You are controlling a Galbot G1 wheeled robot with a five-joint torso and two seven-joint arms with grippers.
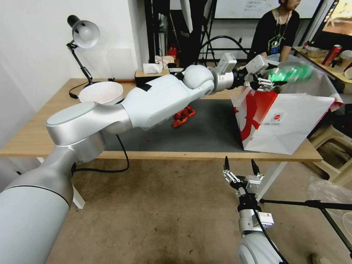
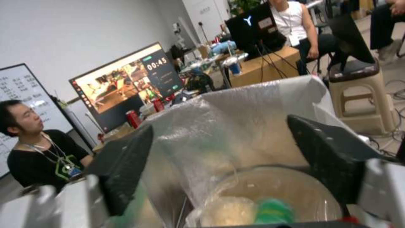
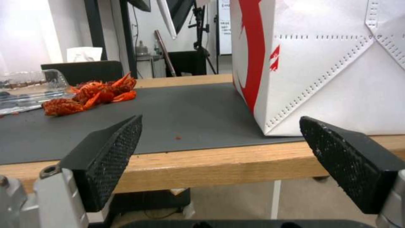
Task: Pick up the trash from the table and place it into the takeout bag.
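The left arm reaches across the table [image 1: 33, 135] to the bag [image 1: 289, 124], which stands at the right end, partly on the grey mat [image 1: 205, 128]. The left hand [image 1: 269, 81] is over the bag's open mouth. In the head view a green bottle [image 1: 291, 72] shows just past its fingertips, blurred, above the mouth; its long axis runs roughly level, pointing away from the hand toward the bag's far side. In the left wrist view the two dark fingers [image 2: 122, 164] stand wide apart with nothing pinched between them, so this hand is open. Between them that view looks into the bag's clear liner [image 2: 253, 120], where a clear cup [image 2: 274, 196] lies with a green shape [image 2: 274, 210] at its near side (too blurred to name).

The right hand [image 1: 240, 169] is parked low in front of the table's near edge, fingers level and spread, holding nothing. Its camera looks along the mat at the bag's red-and-white side [image 3: 320, 63].

On the mat, a heap of red shells [image 1: 183, 116] lies well left of the bag, stretched along a diagonal from near-left to far-right. Beside the shells sits a clear clamshell [image 3: 29, 90], and a white bowl [image 1: 101, 93] rests on the wood near the lamp [image 1: 82, 40].
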